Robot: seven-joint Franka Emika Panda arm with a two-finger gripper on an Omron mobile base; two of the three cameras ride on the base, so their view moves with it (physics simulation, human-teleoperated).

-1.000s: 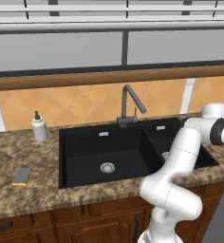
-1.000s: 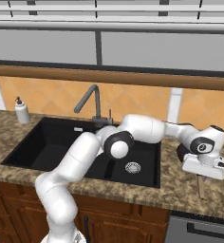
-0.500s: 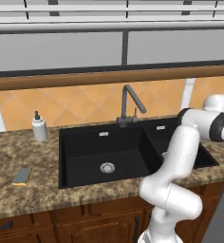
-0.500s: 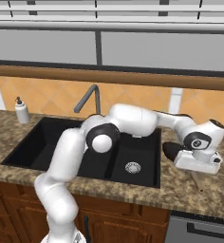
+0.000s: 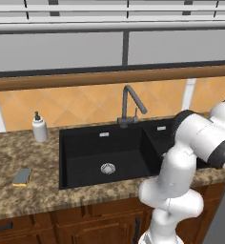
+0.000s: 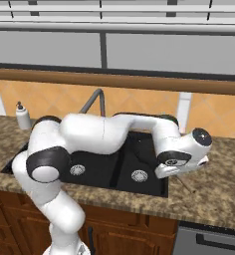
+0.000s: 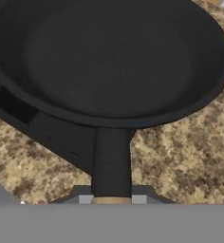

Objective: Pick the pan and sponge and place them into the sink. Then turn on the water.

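In the hand view the black pan (image 7: 109, 57) takes up the upper part of the picture, hanging over speckled granite with the black sink's corner under it. Its dark neck runs down to the tan handle end, and my gripper (image 7: 112, 200) is shut on that handle. The black double-basin sink (image 5: 81, 150) lies in the middle of the counter and shows again behind my arm (image 6: 109, 174). The sponge (image 5: 22, 177), grey-blue over yellow, lies flat on the counter left of the sink. No water is in view at the faucet (image 5: 131, 106).
A white soap pump bottle (image 5: 38, 128) stands at the sink's back left corner. My white arm (image 6: 114, 134) stretches across the sink toward the right counter. The tiled backsplash and a wooden ledge run behind the counter.
The wrist has swung left along the right counter toward the sink, and the arm has folded closer across the basins. The gripper has stayed shut.
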